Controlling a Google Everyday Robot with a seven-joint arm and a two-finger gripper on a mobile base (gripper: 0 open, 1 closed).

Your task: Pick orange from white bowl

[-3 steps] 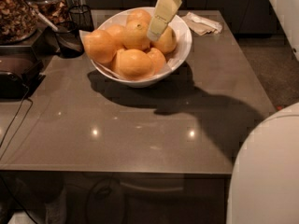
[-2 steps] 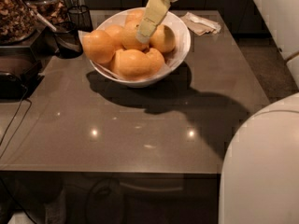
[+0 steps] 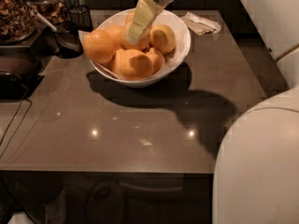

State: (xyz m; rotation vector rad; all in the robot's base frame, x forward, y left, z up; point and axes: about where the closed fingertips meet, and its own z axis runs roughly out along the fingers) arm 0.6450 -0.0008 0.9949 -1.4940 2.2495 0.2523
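Observation:
The white bowl (image 3: 180,41) stands at the back middle of the brown table and holds several yellow-orange oranges. The nearest orange (image 3: 134,64) is at the front; another orange (image 3: 162,38) lies at the right and another (image 3: 98,46) at the left. My gripper (image 3: 134,34) reaches down from the top of the view towards the middle of the bowl. Its pale yellow fingers (image 3: 140,18) point down-left and their tips are still above an orange (image 3: 142,42) in the centre of the pile, partly hiding it.
A small dark wire cup (image 3: 80,17) and a dark scoop (image 3: 67,38) stand left of the bowl. Jars of nuts (image 3: 16,15) are at the far left. A crumpled napkin (image 3: 201,23) lies at the back right. My white body (image 3: 261,162) fills the lower right.
The gripper has moved left and lower over the bowl, from over the right oranges to the centre of the pile. The oranges have not visibly moved.

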